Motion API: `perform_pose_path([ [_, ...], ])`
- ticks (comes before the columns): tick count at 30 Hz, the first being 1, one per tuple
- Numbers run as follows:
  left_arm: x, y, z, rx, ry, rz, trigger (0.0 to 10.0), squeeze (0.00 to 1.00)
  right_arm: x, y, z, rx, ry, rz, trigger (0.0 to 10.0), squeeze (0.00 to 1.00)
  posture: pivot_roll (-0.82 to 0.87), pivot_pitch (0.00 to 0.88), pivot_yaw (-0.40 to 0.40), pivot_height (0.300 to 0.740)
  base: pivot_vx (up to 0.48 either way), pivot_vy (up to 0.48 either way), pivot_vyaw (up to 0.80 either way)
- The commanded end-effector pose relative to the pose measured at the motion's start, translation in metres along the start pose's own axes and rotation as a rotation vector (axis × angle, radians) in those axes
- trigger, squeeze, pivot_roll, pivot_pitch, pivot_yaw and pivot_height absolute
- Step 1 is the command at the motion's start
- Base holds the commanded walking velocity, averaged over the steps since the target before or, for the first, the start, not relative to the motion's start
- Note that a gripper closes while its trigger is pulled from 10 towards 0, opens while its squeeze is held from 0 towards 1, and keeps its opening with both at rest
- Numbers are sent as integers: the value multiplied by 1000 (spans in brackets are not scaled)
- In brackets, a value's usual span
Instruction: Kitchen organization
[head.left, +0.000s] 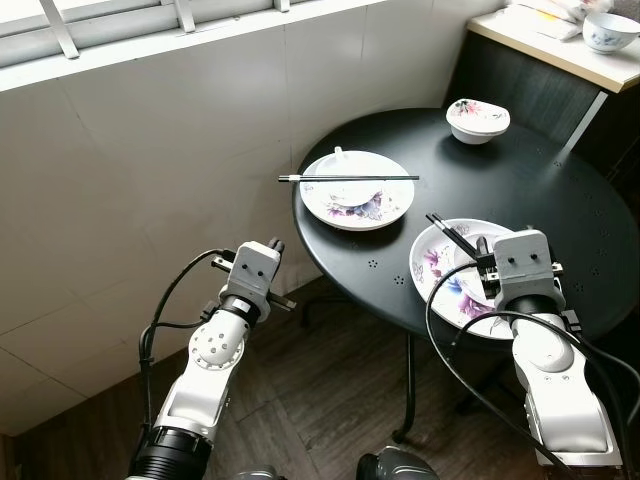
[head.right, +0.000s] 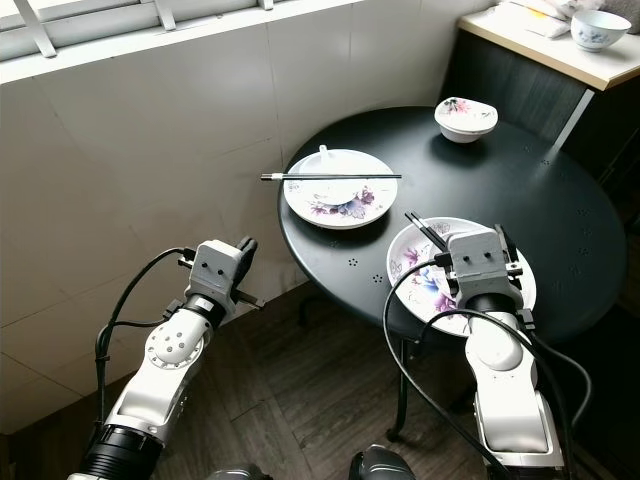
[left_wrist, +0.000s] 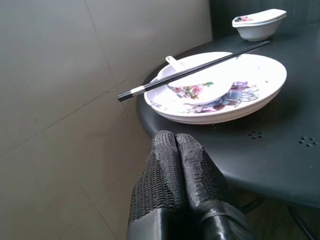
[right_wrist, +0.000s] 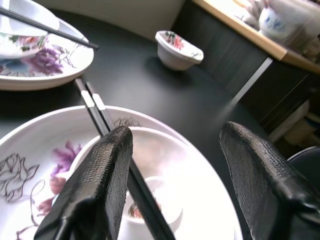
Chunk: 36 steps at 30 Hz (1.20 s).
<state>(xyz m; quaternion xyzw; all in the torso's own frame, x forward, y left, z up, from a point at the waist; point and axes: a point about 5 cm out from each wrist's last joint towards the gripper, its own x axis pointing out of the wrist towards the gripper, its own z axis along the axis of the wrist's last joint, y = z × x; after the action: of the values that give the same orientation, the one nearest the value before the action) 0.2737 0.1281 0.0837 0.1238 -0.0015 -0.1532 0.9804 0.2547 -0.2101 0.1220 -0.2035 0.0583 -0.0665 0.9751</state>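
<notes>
Meanwhile, your left gripper (left_wrist: 176, 165) waits off the table's (head.left: 540, 190) edge, fingers pressed together on nothing, with the far plate (head.left: 357, 190) ahead of its tips and a pair of chopsticks (head.left: 348, 178) lying crosswise over it. Your right gripper (right_wrist: 172, 165) is the nearer one to work: fingers spread wide, it hovers over the near plate (right_wrist: 45, 150), and the chopsticks (right_wrist: 107, 125) there run lengthwise away from it, passing just inside one finger, across a small bowl (right_wrist: 160, 150).
</notes>
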Motion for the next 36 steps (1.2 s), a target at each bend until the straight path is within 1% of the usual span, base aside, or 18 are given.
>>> perform_pose_path([
  [1, 2, -1, -1, 10, 1, -5, 10000, 0, 1, 1, 0, 55, 17, 32, 10000, 0, 53, 0, -4, 740, 0, 0, 0],
  [2, 2, -1, -1, 10, 2, -5, 10000, 0, 1, 4, 0, 72, 29, 58, 10000, 0, 52, 0, -4, 740, 0, 0, 0],
  [4, 2, -1, -1, 11, 3, -5, 10000, 0, 0, 8, -3, 76, 65, 106, 10000, 0, 52, 0, -5, 740, 0, 0, 0],
  [5, 2, -1, -1, 11, 3, -5, 10000, 0, 0, 8, -3, 76, 65, 106, 10000, 0, 52, 0, -5, 740, 0, 0, 0],
  [9, 3, -1, -1, 12, 3, -4, 10000, 0, 1, 7, -2, 133, 89, 123, 10000, 0, 52, 0, -6, 740, 0, 0, 0],
  [12, 3, -1, -1, 12, 3, -4, 10000, 0, 2, 2, 1, 155, 95, 129, 10000, 0, 50, 0, -5, 740, 0, 0, 0],
  [17, 4, -1, -2, 12, 4, -6, 10000, 0, 6, -13, 5, 143, 93, 128, 10000, 0, 47, 0, -3, 740, 0, 0, 0],
  [18, 4, -1, -2, 12, 4, -6, 10000, 0, 6, -13, 5, 143, 93, 128, 10000, 0, 47, 0, -3, 740, 0, 0, 0],
  [21, 4, -1, -3, 13, 5, -8, 10000, 0, 9, -23, 8, 141, 110, 167, 10000, 0, 45, 0, -3, 740, 0, 0, 0],
  [22, 4, -1, -3, 13, 5, -8, 10000, 0, 9, -23, 8, 141, 110, 167, 10000, 0, 45, 0, -3, 740, 0, 0, 0],
  [24, 4, -1, -3, 13, 5, -10, 10000, 0, 10, -26, 9, 147, 113, 205, 10000, 0, 44, 0, -1, 740, 0, 0, 0],
  [25, 4, -2, -3, 14, 6, -11, 10000, 0, 9, -26, 11, 151, 118, 276, 10000, 0, 45, 0, -2, 740, 0, 0, 0],
  [26, 4, -2, -3, 14, 6, -11, 10000, 0, 9, -26, 11, 152, 121, 304, 10000, 0, 46, 0, -2, 740, 0, 0, 0],
  [28, 4, -2, -3, 14, 6, -12, 10000, 0, 8, -25, 12, 152, 123, 320, 10000, 0, 46, 0, -1, 740, 0, 0, 0],
  [30, 5, -2, -3, 15, 6, -12, 10000, 0, 8, -33, 13, 67, 129, 389, 10000, 0, 47, 0, 0, 740, 0, 0, 0],
  [31, 5, -2, -3, 15, 6, -12, 10000, 0, 8, -33, 13, 67, 129, 389, 10000, 0, 47, 0, 0, 740, 0, 0, 0],
  [33, 5, -1, -3, 15, 7, -12, 10000, 0, 10, -42, 16, 59, 142, 434, 10000, 0, 46, 0, -1, 740, 0, 0, 0],
  [36, 5, -2, -3, 15, 8, -13, 10000, 0, 11, -48, 17, 37, 152, 460, 10000, 0, 48, 0, -2, 740, 0, 0, 0],
])
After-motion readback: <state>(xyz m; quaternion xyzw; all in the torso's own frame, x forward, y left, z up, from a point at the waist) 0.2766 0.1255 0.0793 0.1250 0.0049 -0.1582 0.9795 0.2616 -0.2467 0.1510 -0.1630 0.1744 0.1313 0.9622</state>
